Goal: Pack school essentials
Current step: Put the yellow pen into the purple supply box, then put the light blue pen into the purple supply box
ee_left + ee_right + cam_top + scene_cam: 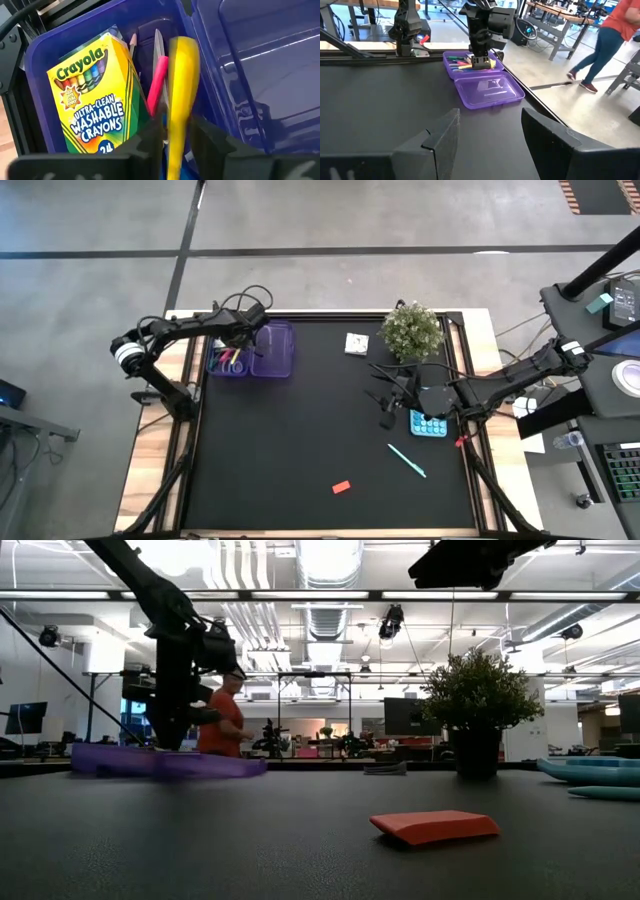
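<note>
My left gripper [237, 350] [177, 142] reaches down into the tray of the open translucent purple case [228, 363] and is shut on a yellow pen [181, 85], which shows blurred. In the tray lie the yellow-green crayon box [95, 95], a pink pen [157, 82] and a grey pencil [133, 45]. My right gripper [385, 402] [490, 135] is open above bare table, near the plant. On the table lie a teal pen [407, 461], the red eraser [341, 487] [435, 827] and the white pad [356, 343]. My left gripper pinches the yellow pen between its two fingers, on the shaft [176, 132], coming from above and pointing down into the tray. The pen runs on past the fingertips over the tray's contents; whether its far end [184, 47] touches them I cannot tell.
The case's lid [273, 348] [490, 91] lies open flat beside the tray. The bushy potted plant [412, 330] [478, 710] stands at the far right. A teal keypad-like object [428, 423] lies under my right arm. A person walks in the room beyond the table.
</note>
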Tool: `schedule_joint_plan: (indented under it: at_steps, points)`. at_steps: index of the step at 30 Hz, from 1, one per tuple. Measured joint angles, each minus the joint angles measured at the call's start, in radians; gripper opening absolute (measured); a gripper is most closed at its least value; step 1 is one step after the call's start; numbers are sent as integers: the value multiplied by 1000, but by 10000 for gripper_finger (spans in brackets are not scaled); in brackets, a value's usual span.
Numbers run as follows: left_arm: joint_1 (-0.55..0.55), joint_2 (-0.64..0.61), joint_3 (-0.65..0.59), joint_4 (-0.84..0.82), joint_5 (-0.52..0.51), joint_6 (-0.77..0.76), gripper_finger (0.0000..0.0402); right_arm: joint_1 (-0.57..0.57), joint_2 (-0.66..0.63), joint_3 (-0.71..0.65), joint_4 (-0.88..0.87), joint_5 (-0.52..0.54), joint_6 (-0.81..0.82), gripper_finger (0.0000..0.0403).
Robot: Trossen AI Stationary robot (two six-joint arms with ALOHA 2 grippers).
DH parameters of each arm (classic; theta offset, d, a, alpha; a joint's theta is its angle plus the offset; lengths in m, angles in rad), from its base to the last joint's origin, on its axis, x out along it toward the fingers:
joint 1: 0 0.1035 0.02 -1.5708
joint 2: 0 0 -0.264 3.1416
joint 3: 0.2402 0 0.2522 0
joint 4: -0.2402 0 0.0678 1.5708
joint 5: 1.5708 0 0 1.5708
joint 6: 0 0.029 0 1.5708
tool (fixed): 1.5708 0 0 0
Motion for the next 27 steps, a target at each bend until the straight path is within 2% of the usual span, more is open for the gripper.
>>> schedule_joint_plan:
  at_steps: [6, 11, 15, 18, 22, 27]
  points:
    - [-8, 0, 0, 0, -1, 11, 112, 0, 0, 0, 0, 0, -7, 201]
    - [-45, -13, 8, -1, -1, 27, 115, 0, 0, 0, 0, 0, -10, 201]
    - [-115, -59, 31, -1, 0, 25, 116, 0, 0, -1, -12, -5, -8, 201]
    - [-204, -117, 44, 8, -1, 8, 116, 0, 0, -1, -42, -11, 12, 201]
    - [-373, -197, 31, 125, -1, 0, 116, 0, 0, -2, -62, -61, 21, 201]
    - [-611, -247, 0, 313, -48, 13, 116, 0, 5, -2, -58, -279, 45, 201]
